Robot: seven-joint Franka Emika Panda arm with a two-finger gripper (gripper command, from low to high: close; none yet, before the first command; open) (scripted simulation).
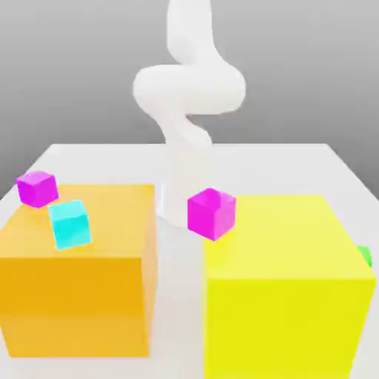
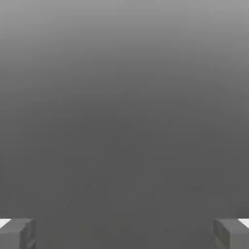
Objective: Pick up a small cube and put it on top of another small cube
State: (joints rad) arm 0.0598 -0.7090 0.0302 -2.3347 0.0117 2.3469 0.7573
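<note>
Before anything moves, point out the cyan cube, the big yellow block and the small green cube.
Cyan cube (image 1: 72, 225): exterior view, front face.
Big yellow block (image 1: 285, 326): exterior view, front face.
Small green cube (image 1: 365, 255): exterior view, visible sliver beside the yellow block.

In the exterior view we get just a sliver of the green cube (image 1: 365, 255) at three o'clock — the yellow block (image 1: 289, 237) hides the rest. Toward twelve o'clock the arm (image 1: 190, 89) runs out of frame — and toward six we lose the yellow block's base.
</note>
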